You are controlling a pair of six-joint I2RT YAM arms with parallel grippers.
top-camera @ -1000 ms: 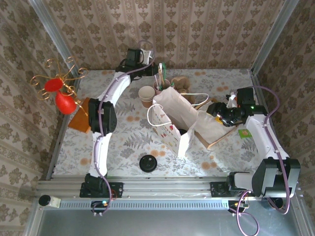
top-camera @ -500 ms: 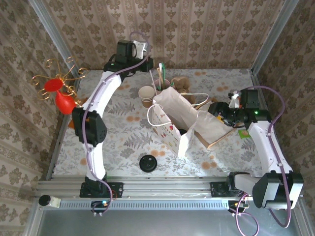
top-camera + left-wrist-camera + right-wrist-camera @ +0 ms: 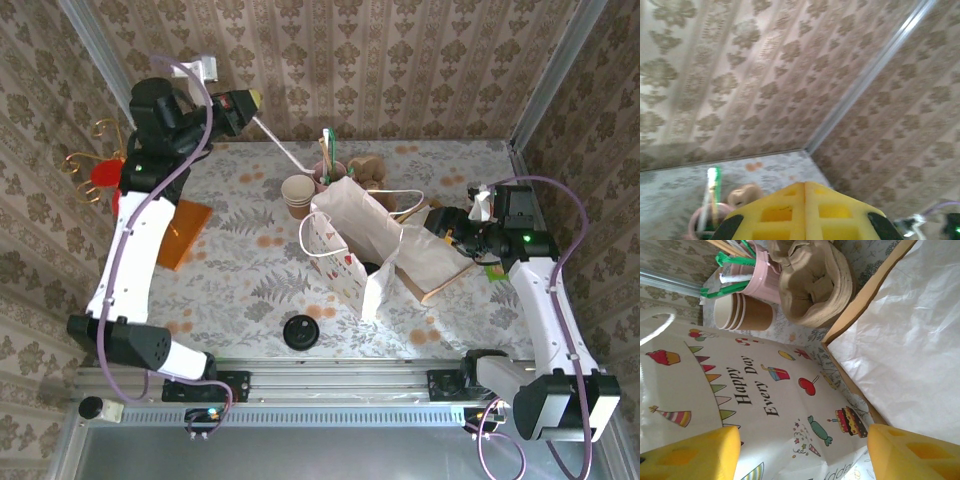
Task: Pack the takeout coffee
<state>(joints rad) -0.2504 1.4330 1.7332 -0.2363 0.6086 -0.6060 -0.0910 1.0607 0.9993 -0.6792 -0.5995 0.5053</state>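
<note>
My right gripper [image 3: 800, 452] is gaping empty at the "Happy Every Day" bag [image 3: 755, 390]; my left gripper [image 3: 805, 212] (facing damask wallpaper [image 3: 765, 75]) is pressing closed.

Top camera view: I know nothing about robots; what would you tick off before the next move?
1. Left jaws shut on the thin white stick, held above the table: ok.
2. Right jaws open, facing the printed paper bag: ok.
3. Takeout coffee inside that bag: cannot tell.
4. Loose black lid flat on the table, apart from the bag: ok.
5. Lidless cups upright behind the bag: ok.
</note>
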